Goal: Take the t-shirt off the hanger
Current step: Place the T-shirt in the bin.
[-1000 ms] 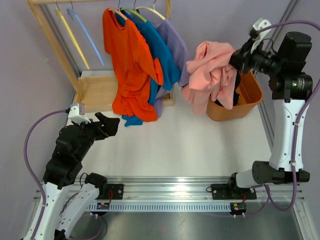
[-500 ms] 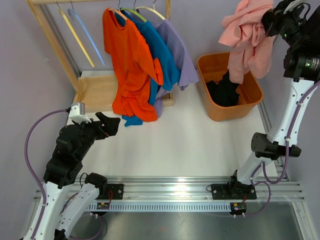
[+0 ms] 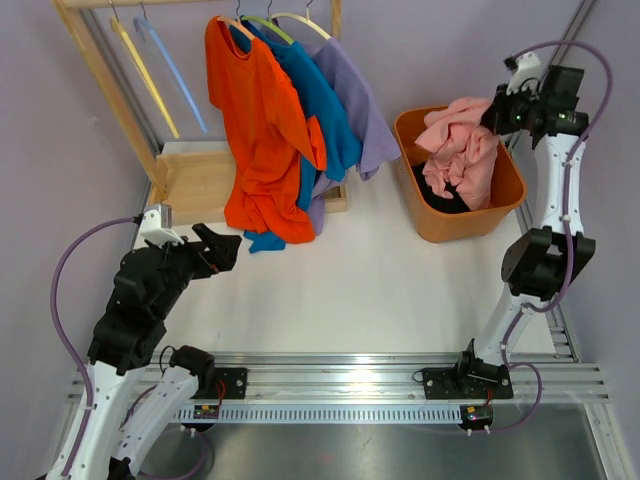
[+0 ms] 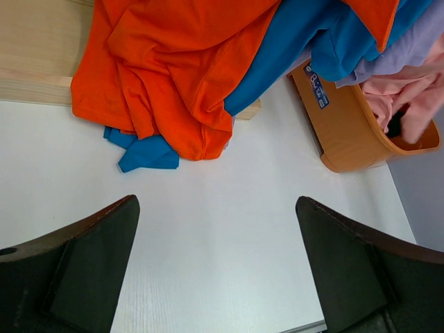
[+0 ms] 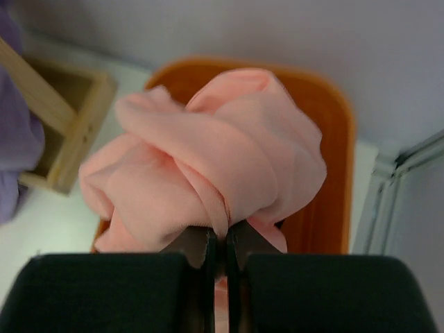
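My right gripper [image 3: 497,113] is shut on a bunched pink t-shirt [image 3: 462,146], which hangs into the orange basket [image 3: 508,198] at the back right. In the right wrist view the gripper [image 5: 220,239] pinches a fold of the pink t-shirt [image 5: 208,166] over the basket [image 5: 326,201]. Orange [image 3: 262,140], blue [image 3: 318,105] and lilac [image 3: 354,100] t-shirts hang on hangers from the wooden rack [image 3: 95,60]. My left gripper [image 3: 218,245] is open and empty, high over the table near the orange shirt's hem [image 4: 173,76].
Two bare hangers, yellow [image 3: 145,75] and blue [image 3: 175,70], hang at the rack's left. The rack's wooden base [image 3: 195,185] sits behind the shirts. A dark garment [image 3: 440,190] lies in the basket. The white tabletop [image 3: 360,290] lies between the arms.
My right gripper has carried the pink t-shirt up over the basket and then lowered it into the basket. The left arm has not moved.
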Action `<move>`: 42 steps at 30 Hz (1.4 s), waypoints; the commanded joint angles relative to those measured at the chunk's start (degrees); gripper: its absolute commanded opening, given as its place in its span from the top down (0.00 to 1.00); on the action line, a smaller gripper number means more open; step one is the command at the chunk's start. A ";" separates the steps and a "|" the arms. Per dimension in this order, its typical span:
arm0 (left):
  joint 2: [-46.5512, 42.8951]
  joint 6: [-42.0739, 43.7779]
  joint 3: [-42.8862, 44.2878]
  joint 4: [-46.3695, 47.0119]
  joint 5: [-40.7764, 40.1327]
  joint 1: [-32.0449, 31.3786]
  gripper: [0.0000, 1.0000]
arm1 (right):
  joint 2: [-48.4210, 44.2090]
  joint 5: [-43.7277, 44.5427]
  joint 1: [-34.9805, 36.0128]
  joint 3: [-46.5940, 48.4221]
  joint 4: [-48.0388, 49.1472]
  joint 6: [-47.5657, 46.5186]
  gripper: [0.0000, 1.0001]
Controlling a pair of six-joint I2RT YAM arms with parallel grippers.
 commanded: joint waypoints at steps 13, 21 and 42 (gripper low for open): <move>1.24 0.99 1.75 3.82 1.42 0.04 0.01 | 17.59 6.35 -0.24 -14.21 -18.85 -14.53 0.93; 1.94 0.55 2.11 4.52 2.04 0.04 0.01 | 10.84 4.96 -0.33 -15.19 -17.62 -16.91 0.45; 18.72 -3.66 18.16 14.35 7.84 0.04 0.02 | -2.44 -11.21 5.21 0.56 -25.89 -13.83 0.10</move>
